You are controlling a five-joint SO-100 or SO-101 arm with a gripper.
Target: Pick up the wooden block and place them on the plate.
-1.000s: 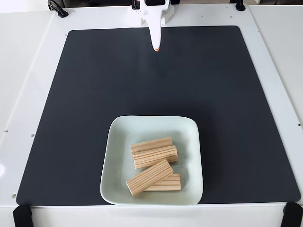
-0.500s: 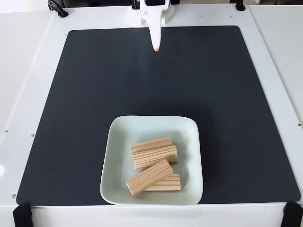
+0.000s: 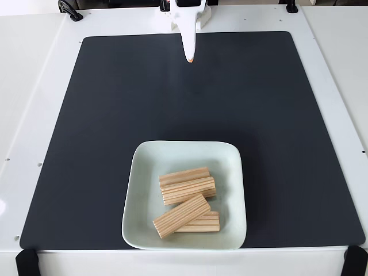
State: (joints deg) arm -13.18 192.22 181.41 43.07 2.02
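In the fixed view the pale mint-green plate (image 3: pixel 144 190) sits on the near middle of the black mat. Several grooved tan wooden blocks lie in it: one at the back (image 3: pixel 184 175), one just in front of it (image 3: pixel 188 190), one lying diagonally on top toward the front (image 3: pixel 181 215), and one partly hidden under that (image 3: pixel 208 223). My white gripper (image 3: pixel 191 57) hangs at the far edge of the mat, well away from the plate, its fingers together in a single point with an orange tip and nothing in them.
The black mat (image 3: pixel 115 115) covers most of the white table (image 3: pixel 34 86). Black clamps sit at the near corners (image 3: pixel 26 263) and at the far edge (image 3: pixel 70 11).
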